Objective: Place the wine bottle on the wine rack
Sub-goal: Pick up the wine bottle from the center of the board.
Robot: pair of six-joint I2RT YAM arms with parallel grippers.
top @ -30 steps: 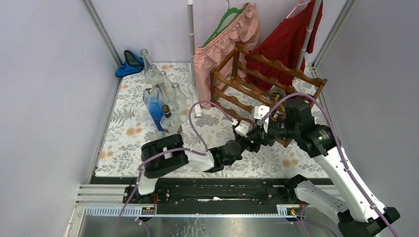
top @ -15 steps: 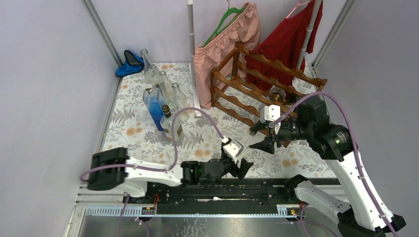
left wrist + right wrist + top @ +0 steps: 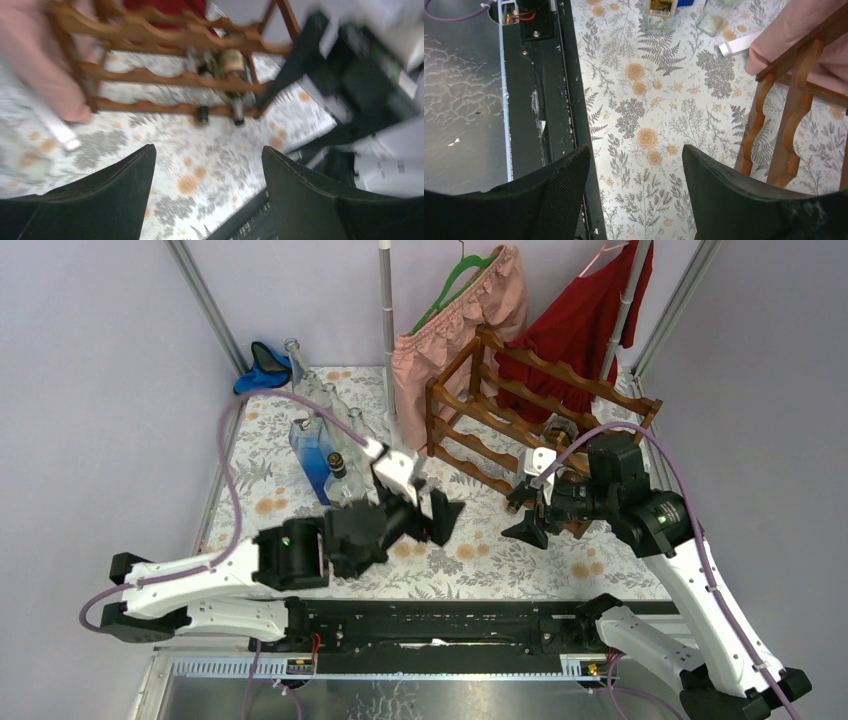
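Top external: the wine rack (image 3: 500, 410) stands at the far right of the floral table cover (image 3: 480, 560), in front of the hanging pink garment (image 3: 450, 320) and red garment (image 3: 580, 320). A wine bottle (image 3: 560, 428) lies in a lower bay at the rack's right end. A cluster of standing bottles (image 3: 330, 425), including a blue bottle (image 3: 310, 455), sits well apart at the far left. The left gripper (image 3: 425, 520) hovers over the cover between the cluster and the rack. The right gripper (image 3: 520, 512) hangs just beside the rack's near corner. Both have their fingers spread and hold nothing. Left wrist, blurred: the left gripper (image 3: 207, 155) is released, with only cover between its fingers. Beyond it the wine rack (image 3: 165, 77) holds the wine bottle (image 3: 231, 65) on its side, neck towards the camera, with a second dark bottle (image 3: 201, 107) beside it. The tan label is too smeared to read. Right wrist: the right gripper (image 3: 634, 152) is released over bare cover, with a post of the wine rack (image 3: 796, 115) to its right. A labelled bottle base (image 3: 659, 10) shows a yellowish label, print illegible. Judgement: the placement looks complete. The next move is probably to reach for another bottle in the cluster with the left gripper.
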